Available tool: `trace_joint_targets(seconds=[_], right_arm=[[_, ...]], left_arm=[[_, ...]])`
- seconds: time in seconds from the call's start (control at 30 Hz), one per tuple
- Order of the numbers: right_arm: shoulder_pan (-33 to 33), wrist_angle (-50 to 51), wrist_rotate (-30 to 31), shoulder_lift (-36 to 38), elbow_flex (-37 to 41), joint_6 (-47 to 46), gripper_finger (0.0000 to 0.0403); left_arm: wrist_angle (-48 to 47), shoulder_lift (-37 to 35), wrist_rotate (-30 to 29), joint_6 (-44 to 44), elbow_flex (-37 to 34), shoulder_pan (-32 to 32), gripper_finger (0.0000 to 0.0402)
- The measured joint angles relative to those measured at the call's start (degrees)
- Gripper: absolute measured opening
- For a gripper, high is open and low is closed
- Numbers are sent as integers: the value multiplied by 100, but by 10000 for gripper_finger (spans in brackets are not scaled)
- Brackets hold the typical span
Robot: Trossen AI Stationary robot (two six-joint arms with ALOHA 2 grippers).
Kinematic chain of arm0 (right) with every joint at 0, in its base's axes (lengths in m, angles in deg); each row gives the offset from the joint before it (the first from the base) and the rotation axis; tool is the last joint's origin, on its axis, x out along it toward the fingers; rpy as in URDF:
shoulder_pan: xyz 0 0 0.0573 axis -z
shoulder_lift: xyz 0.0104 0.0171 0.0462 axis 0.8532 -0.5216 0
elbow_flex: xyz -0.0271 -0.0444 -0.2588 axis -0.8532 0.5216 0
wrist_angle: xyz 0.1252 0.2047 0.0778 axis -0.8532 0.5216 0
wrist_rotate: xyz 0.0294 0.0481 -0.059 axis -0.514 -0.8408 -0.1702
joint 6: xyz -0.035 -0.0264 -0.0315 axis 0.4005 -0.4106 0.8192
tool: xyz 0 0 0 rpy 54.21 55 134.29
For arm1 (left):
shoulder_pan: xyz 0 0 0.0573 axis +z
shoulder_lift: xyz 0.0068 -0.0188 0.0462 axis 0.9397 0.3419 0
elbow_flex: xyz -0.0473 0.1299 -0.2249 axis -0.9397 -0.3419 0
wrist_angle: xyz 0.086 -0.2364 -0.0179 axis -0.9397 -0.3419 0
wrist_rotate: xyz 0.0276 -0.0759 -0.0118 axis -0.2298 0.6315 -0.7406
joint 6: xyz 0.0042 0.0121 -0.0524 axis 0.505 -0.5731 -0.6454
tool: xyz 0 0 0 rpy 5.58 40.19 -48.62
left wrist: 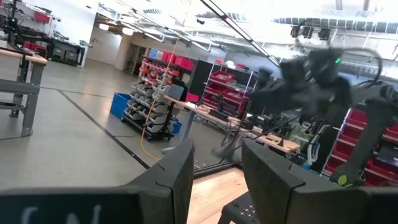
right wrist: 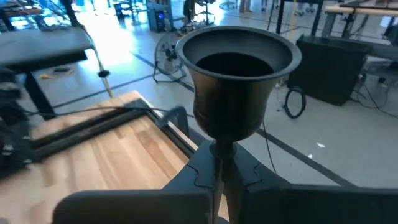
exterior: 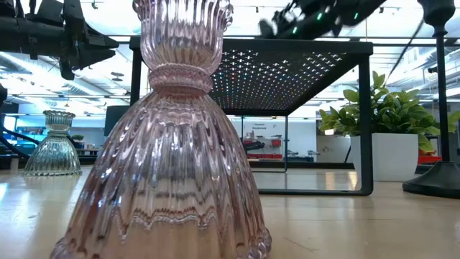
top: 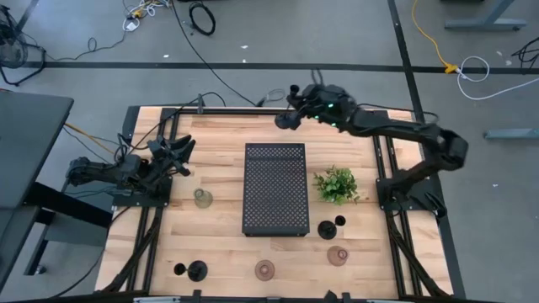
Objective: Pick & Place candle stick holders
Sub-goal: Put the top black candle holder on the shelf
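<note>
My right gripper (top: 290, 109) is over the table's far edge and is shut on a black candle stick holder (right wrist: 235, 81), whose cup shows just beyond the fingers. My left gripper (left wrist: 217, 186) is open and empty at the table's left side (top: 181, 153). On the table stand a greenish glass holder (top: 202, 198), a black holder (top: 195, 269), two pinkish glass holders (top: 265, 269) (top: 338, 255) and another black holder (top: 328, 229). In the low view one pinkish holder (exterior: 172, 144) stands close up on its wide foot. My right gripper pinches the black holder's thin stem (right wrist: 217, 163) just under the cup, between its two fingers. The cup stands above the fingers with its mouth up. The high view shows the base. The holder is lifted clear of the table.
A large black perforated tray (top: 274, 189) stands on legs at the table's middle. A green plant in a white pot (top: 337, 185) is to its right. Dark frame rails run along the table's left and right sides, and cables lie on the floor beyond.
</note>
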Motion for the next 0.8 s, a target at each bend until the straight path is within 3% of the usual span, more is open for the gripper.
trace_joint_targets(seconds=[0.33, 0.53, 0.8], right_arm=[[-929, 2533, -67, 453, -1539, 137, 4], [-1576, 2829, -125, 393, -1644, 116, 4], [-2159, 2594, 425, -201, -1644, 276, 4]], left_arm=[[0, 0, 2, 0, 0, 0, 138], [0, 0, 6, 0, 0, 1, 138], [0, 0, 19, -4, 0, 2, 138]])
